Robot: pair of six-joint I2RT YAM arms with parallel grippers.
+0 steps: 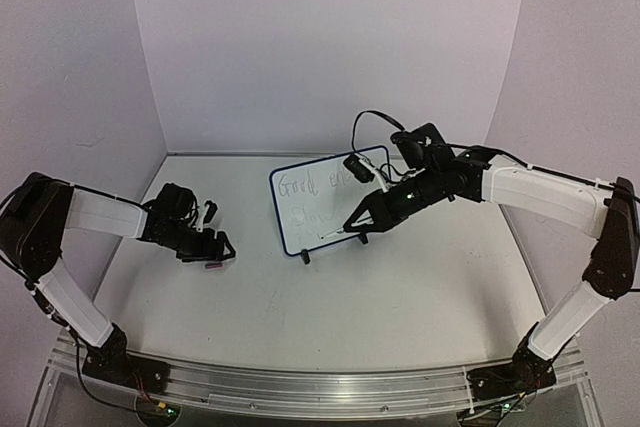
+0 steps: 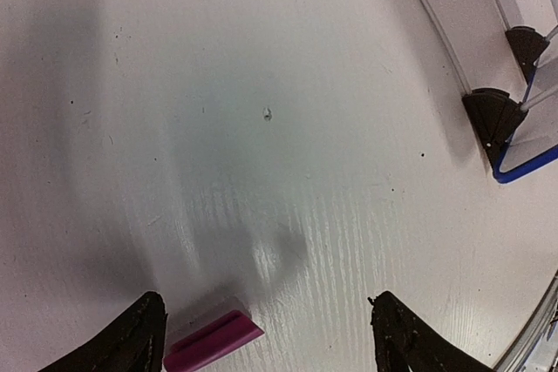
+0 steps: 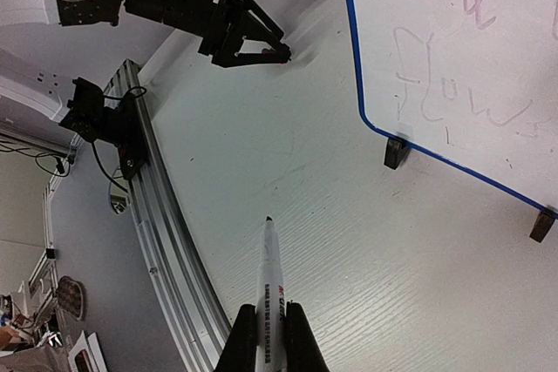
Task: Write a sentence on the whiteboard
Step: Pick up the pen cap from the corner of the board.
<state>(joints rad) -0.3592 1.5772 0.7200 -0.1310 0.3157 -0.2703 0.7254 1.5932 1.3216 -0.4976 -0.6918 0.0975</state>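
a: where is the whiteboard (image 1: pixel 300 235) found?

b: it is stood on its two small black feet toward the back middle of the table (image 1: pixel 400 297), leaned back a little. the sentence (image 1: pixel 312 187) is seen on it in two faint lines; the upper line starts with "good", and the lower is read as roughly "flow".

a: and the right gripper (image 3: pixel 270 337)?

b: its fingers are clamped on a marker (image 3: pixel 268 267), which is held in front of the board's lower part. in the wrist view the tip is seen apart from the board.

a: how is the left gripper (image 2: pixel 270 337) held?

b: it is kept low over the table, well left of the board, with its fingers spread wide and nothing gripped. a small pink block (image 2: pixel 214 341) is seen lying on the table just beside one finger.
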